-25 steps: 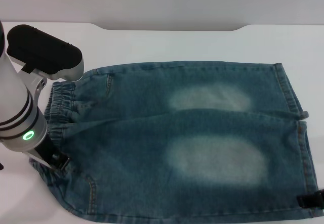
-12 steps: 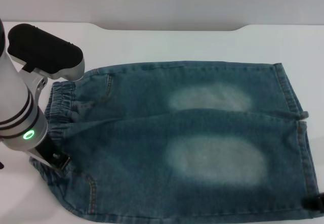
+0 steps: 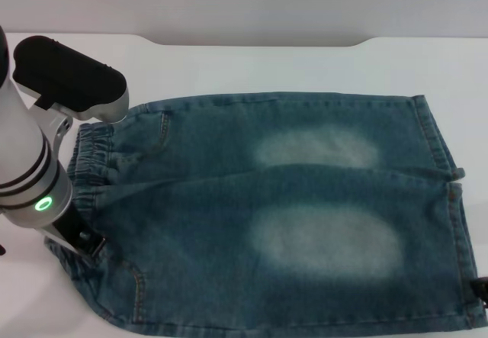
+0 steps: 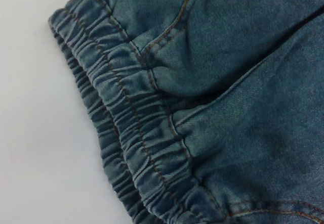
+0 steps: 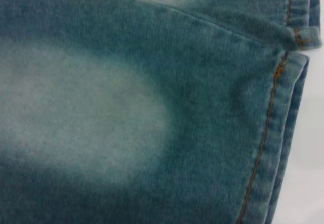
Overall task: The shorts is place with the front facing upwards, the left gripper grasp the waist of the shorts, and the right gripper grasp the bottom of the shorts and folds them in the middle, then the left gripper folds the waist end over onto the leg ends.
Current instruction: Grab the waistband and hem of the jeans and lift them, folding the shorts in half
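You are at the grasping step: left end effector (image 3: pixel 82 240) sits at the waist (image 3: pixel 93 155), its closure unclear; next pinch there.

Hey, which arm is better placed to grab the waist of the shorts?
Left. The left gripper sits at the waist, while the right gripper is barely visible at the leg ends.

A bare test bench of a lab sort is suggested: a plain white table (image 3: pixel 305 67) with a notched far edge is set against a blank grey wall (image 3: pixel 244 2). No domestic furnishings are seen around the denim shorts (image 3: pixel 282 208).
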Tool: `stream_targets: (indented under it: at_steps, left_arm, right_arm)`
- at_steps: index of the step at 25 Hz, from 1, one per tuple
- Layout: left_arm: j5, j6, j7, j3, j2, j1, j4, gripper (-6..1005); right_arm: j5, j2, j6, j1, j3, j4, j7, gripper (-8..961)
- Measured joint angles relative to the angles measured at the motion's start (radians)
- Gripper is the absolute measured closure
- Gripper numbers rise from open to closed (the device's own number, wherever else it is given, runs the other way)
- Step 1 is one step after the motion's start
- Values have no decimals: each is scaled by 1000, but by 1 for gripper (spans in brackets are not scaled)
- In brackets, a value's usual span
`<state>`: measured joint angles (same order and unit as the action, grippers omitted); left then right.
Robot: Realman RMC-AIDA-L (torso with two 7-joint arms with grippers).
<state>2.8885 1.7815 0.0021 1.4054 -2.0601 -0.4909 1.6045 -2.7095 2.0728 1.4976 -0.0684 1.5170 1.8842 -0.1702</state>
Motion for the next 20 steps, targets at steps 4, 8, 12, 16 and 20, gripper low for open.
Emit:
stream_targets:
  at_steps: [4, 8, 12, 16, 20]
  left_arm:
    - [0, 0, 1, -1, 0, 0, -5, 934]
    - [0, -1, 2, -8, 0, 1, -9, 934]
    - [0, -4, 3, -10, 0, 0, -11, 934]
    - [-1, -7, 4, -10, 0, 0, -12, 934]
    - [-1, -8, 4, -10, 0, -1, -13, 934]
  right_arm:
    - [3, 4, -14, -5, 24, 20, -3, 945]
    - [39, 1, -12, 7, 53, 25, -10, 905]
    - [63, 0, -12, 13, 44, 30, -47, 791]
    - [56, 0, -11, 20, 34, 22, -65, 680]
    - [14, 0, 10, 29, 32, 20, -63, 598]
